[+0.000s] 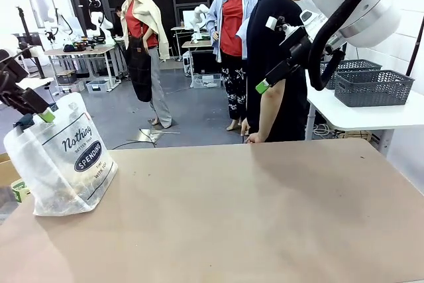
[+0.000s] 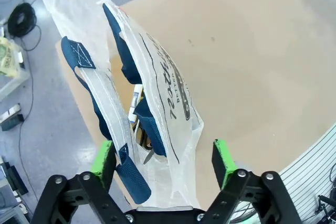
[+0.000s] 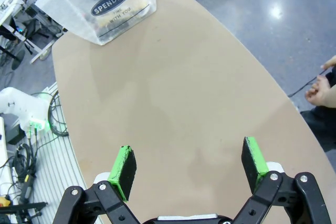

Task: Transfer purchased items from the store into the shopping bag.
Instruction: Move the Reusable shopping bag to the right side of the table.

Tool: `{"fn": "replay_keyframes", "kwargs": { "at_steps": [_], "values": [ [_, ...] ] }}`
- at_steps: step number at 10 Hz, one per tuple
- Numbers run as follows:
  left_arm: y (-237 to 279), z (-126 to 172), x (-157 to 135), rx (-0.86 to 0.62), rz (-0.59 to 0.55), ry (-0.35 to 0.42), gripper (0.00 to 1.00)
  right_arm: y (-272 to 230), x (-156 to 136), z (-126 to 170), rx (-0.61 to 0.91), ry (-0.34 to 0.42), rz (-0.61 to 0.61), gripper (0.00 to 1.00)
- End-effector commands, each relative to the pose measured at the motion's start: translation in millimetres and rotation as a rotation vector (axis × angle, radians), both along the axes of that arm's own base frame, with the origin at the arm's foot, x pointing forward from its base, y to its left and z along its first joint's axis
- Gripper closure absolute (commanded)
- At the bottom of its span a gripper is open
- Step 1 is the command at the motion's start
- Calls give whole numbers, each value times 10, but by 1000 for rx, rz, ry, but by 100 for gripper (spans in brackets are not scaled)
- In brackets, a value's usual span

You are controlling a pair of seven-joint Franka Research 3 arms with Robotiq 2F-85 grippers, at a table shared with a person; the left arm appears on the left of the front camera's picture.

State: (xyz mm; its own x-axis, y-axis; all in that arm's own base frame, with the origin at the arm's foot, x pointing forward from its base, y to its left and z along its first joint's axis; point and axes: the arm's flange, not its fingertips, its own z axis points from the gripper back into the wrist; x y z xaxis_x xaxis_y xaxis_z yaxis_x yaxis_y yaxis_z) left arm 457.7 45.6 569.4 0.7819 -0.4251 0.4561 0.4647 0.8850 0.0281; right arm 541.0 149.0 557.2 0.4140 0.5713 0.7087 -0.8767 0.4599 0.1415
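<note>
Shopping bag [image 2: 157, 103] sits between wide left claw [image 2: 165, 158] pads, seemingly unheld.

A broad tan table [image 1: 265, 210] with a smooth, matte top and rounded corners spans the front view from the near edge to the far side. The shopping bag [image 1: 63, 157] stands directly on it at the far left corner, close to the left edge. The bag is translucent white with black script and a dark oval logo facing the middle of the table; its navy strap handles [image 2: 128, 61] rise at its open mouth. Some contents show dimly through its base.
</note>
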Motion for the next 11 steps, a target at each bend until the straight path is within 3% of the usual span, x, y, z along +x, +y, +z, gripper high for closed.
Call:
{"fn": "replay_keyframes", "kwargs": {
  "at_steps": [1,9,11],
  "values": [
    [-1,39,-16,22,15,15,0,11,4,29,3,16,-6,0],
    [-1,58,-22,3,-1,-12,0,11,4,29,3,16,-6,0],
    [-266,170,-61,-11,-145,-23,0,11,4,29,3,16,-6,0]
  ]
}}
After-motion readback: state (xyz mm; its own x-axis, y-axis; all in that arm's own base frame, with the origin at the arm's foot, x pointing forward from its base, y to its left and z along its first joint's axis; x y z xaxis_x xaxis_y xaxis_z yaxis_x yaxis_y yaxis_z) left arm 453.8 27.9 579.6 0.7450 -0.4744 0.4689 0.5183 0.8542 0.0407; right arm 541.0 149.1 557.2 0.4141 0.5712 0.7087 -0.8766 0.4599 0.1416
